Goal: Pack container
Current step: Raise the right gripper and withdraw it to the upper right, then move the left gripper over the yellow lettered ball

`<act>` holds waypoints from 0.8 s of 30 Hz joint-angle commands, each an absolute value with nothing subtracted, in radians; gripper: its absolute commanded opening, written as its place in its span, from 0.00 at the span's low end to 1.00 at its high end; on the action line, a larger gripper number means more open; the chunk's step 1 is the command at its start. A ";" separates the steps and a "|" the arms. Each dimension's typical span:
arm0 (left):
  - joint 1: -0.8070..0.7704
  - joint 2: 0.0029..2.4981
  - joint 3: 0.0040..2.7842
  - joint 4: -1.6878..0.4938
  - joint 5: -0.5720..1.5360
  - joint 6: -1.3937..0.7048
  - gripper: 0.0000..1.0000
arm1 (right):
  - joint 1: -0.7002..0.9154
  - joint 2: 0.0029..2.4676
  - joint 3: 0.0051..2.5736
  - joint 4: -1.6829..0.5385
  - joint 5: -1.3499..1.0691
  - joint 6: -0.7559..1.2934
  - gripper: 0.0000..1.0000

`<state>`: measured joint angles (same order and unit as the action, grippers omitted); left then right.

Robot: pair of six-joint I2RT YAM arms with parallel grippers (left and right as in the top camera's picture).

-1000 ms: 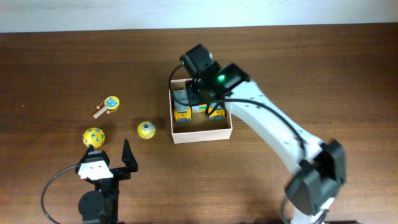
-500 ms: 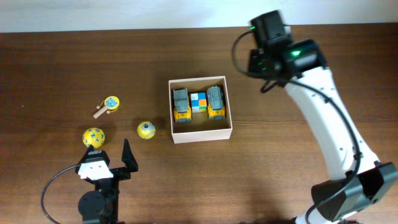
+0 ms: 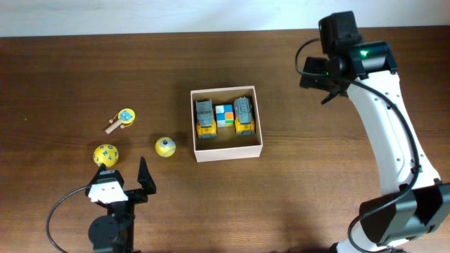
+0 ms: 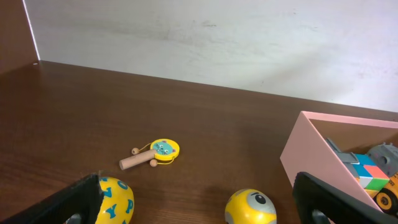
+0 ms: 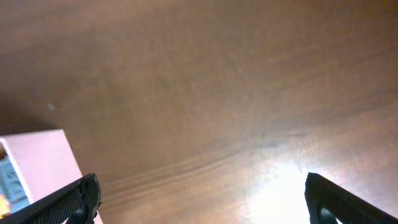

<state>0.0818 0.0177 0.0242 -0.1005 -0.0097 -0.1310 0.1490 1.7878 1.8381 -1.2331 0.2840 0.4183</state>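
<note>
The container [image 3: 228, 152], a shallow square box with pale pink walls, stands mid-table. Inside it lie two yellow-and-grey toy trucks [image 3: 204, 117] [image 3: 243, 114] with a colourful cube [image 3: 224, 115] between them. My right gripper [image 3: 318, 76] hangs open and empty over bare wood to the right of the box. In its wrist view, the gripper [image 5: 202, 199] shows only the box's pink corner [image 5: 43, 162] at the left. My left gripper [image 3: 125, 172] rests open at the near left. In the left wrist view the left gripper [image 4: 199, 205] faces the toys and the box wall [image 4: 311, 155].
Three toys lie left of the box. They are a yellow ball with blue letters [image 3: 106, 154] [image 4: 115, 199], a small yellow toy with an eye [image 3: 164, 147] [image 4: 250, 207], and a yellow paddle with a wooden handle [image 3: 121, 119] [image 4: 152, 154]. A pale wall runs along the table's far edge.
My right gripper has risen out of the box, swung away to the right and opened, leaving the toys in the box. The left arm has not moved.
</note>
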 commanded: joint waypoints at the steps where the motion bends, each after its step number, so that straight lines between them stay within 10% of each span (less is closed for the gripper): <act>1: 0.088 0.019 0.017 -0.097 0.004 -0.115 0.99 | 0.144 1.793 1.822 -1.241 0.297 0.423 0.99; 24: 0.088 0.084 0.210 -0.072 0.220 -0.076 0.99 | 0.144 1.793 1.822 -1.245 0.297 0.424 0.99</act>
